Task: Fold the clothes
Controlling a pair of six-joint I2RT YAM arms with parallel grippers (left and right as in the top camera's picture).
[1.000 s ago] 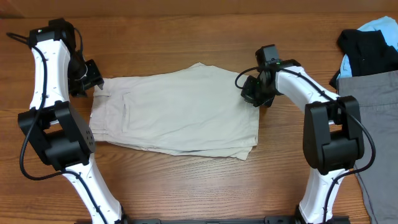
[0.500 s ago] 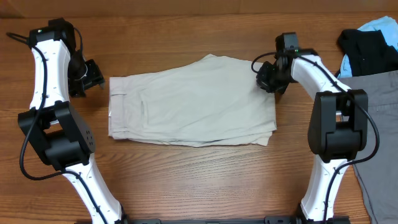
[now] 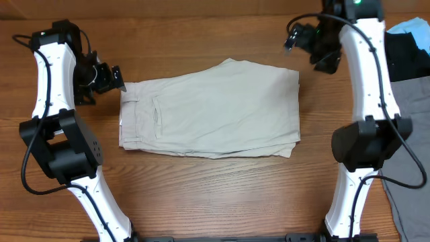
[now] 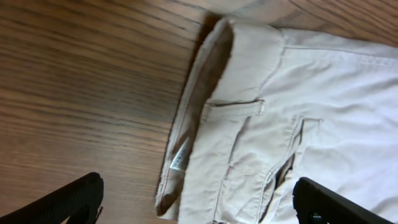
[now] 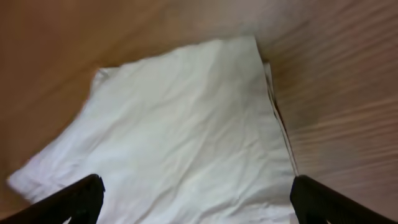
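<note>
- While both arms hang clear of the cloth, the beige trousers lie flat in the middle of the table, waistband to the left and leg ends to the right.
- Layered edges show at the right end, so I judge one fold is in: one leg laid over the other, back pocket facing up.
- Left gripper sits just beside the top corner of the waistband, fingers spread wide, nothing between them.
- Right gripper is up above the far right corner, apart from the cloth, jaws likewise wide and empty.
- What's left, by my reading: the trousers are long and want at least one more fold, leg ends brought across toward the waistband.
- Off to the right, a grey garment, a black one and a light blue one lie in a heap, looking unfolded, so plenty of the job remains.
</note>
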